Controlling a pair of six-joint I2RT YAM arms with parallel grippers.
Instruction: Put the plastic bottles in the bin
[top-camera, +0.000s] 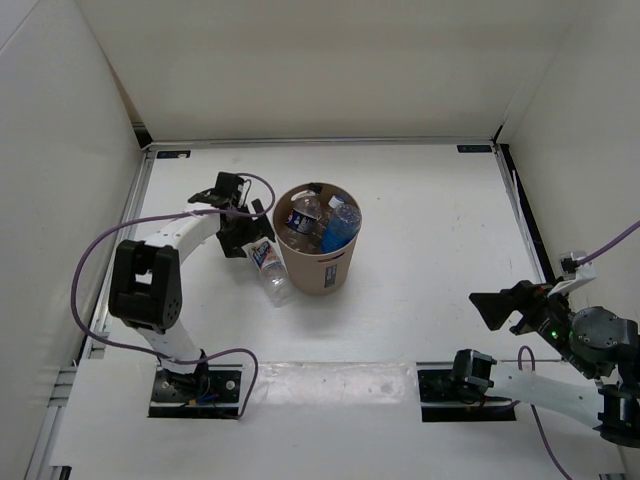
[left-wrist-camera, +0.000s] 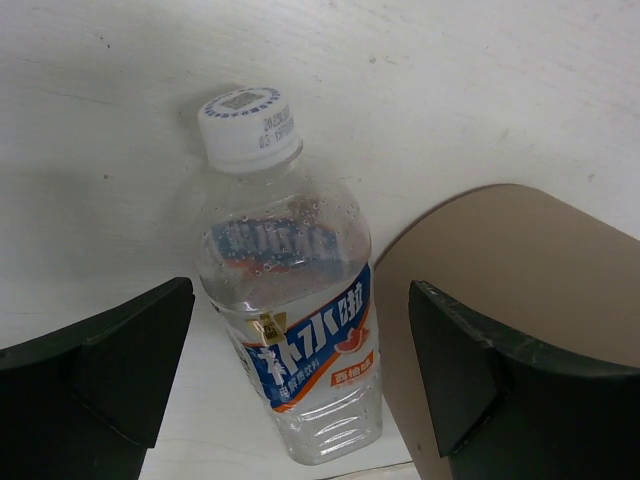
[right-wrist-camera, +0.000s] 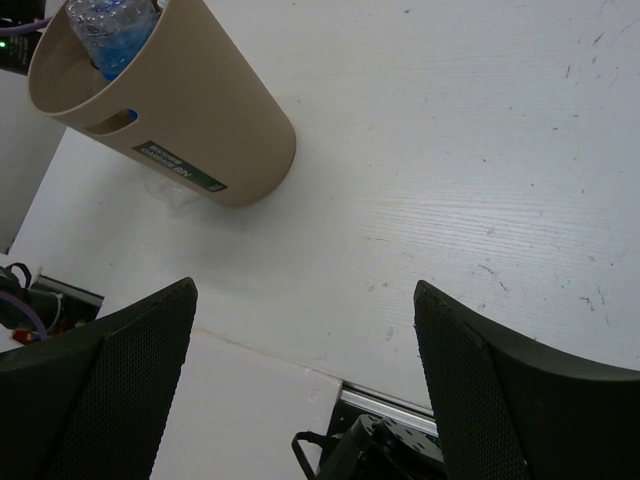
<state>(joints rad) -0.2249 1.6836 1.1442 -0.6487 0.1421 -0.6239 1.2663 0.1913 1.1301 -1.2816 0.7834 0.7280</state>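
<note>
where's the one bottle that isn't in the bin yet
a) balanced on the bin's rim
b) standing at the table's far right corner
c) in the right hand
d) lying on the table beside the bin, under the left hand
D: the bottle lies on its side on the table next to the bin, below the open left hand; the right hand is open and empty.

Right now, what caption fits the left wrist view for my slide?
Open left gripper hovers over a labelled bottle lying on the white table beside the tan bin.
</note>
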